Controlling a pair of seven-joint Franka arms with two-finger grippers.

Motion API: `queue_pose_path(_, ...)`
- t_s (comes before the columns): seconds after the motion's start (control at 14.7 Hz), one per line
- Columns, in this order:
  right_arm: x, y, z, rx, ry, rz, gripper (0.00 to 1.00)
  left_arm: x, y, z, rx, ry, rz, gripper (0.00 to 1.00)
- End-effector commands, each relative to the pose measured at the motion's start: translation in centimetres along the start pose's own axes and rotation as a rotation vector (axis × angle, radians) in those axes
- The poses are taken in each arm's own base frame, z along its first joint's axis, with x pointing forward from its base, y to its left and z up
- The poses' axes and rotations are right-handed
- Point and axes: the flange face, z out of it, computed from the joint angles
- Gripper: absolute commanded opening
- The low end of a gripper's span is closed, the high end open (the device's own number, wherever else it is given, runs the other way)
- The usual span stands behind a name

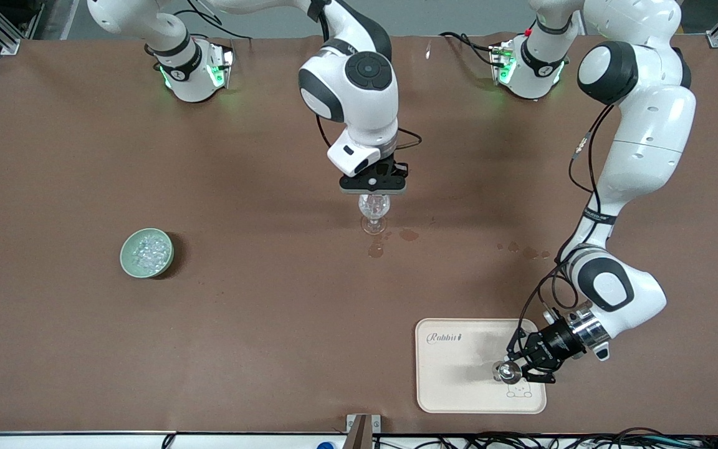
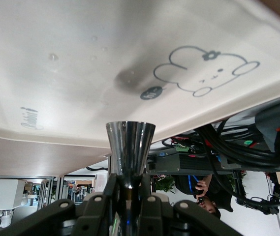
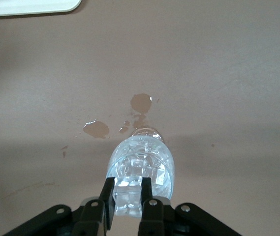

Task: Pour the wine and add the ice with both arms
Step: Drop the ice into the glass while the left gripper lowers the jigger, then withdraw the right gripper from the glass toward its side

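Observation:
A clear stemmed glass (image 1: pixel 374 215) with ice in its bowl (image 3: pixel 142 157) stands mid-table. My right gripper (image 1: pixel 373 186) hangs just over it, shut (image 3: pixel 128 184) on a clear ice chunk (image 3: pixel 128 199). More ice fills a green bowl (image 1: pixel 147 252) toward the right arm's end. My left gripper (image 1: pixel 519 368) is low over the white tray (image 1: pixel 459 390), shut (image 2: pixel 128 182) on the narrow waist of a shiny metal cone-shaped cup (image 2: pixel 130 140) (image 1: pixel 507 372). The wine is out of view.
Small wet patches (image 1: pixel 376 249) lie on the brown table cover just nearer the camera than the glass, and more (image 1: pixel 524 252) lie toward the left arm's end. The tray (image 2: pixel 80 73) bears a rabbit drawing and sits near the table's front edge.

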Motion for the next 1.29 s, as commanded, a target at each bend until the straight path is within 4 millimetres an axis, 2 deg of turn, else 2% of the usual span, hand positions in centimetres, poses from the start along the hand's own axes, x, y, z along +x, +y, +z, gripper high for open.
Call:
queue_pose_path(0.0, -0.2, -0.1, 0.0, -0.008, -0.003, 0.002, 0.30, 0.7, -0.1, 0.5, -0.009, -0.016, 0.030, 0.01)
queue_pose_path(0.27, -0.1, 0.1, 0.0, -0.025, 0.008, -0.026, 0.49, 1.4, -0.4, 0.7, 0.001, -0.013, 0.029, 0.01)
queue_pose_path(0.41, 0.1, 0.2, -0.2, -0.023, 0.010, -0.024, 0.51, 1.6, -0.2, 0.5, -0.002, -0.012, 0.026, 0.01)
queue_pose_path(0.54, 0.9, 1.0, -0.9, -0.024, 0.014, -0.011, 0.53, 1.6, -0.1, 0.3, -0.005, -0.013, 0.026, 0.05)
queue_pose_path(0.61, 2.0, 2.3, -1.8, -0.038, 0.005, 0.012, 0.57, 1.7, -0.2, 0.4, 0.002, -0.016, 0.025, 0.06)
queue_pose_path(0.68, 3.5, 4.3, -3.7, -0.050, 0.000, 0.035, 0.61, 1.8, -0.3, 0.4, 0.014, -0.020, 0.022, 0.07)
queue_pose_path(0.75, 5.0, 6.5, -5.0, -0.056, -0.008, 0.022, 0.69, 1.9, -0.3, 0.4, 0.023, -0.027, 0.020, 0.08)
queue_pose_path(0.82, 6.4, 9.5, -6.6, -0.064, -0.015, -0.006, 0.81, 1.9, -0.2, 0.3, 0.030, -0.031, 0.019, 0.08)
queue_pose_path(0.88, 7.6, 12.2, -7.7, -0.062, -0.016, -0.010, 0.88, 1.9, -0.3, 0.3, 0.035, -0.034, 0.017, 0.10)
queue_pose_path(1.09, 10.1, 19.6, -10.3, -0.077, 0.004, -0.015, 0.91, 2.0, -0.3, 0.3, 0.035, -0.034, 0.018, 0.20)
queue_pose_path(1.22, 11.1, 24.5, -11.3, -0.112, 0.020, -0.035, 0.92, 2.1, -0.3, 0.3, 0.035, -0.032, 0.016, 0.22)
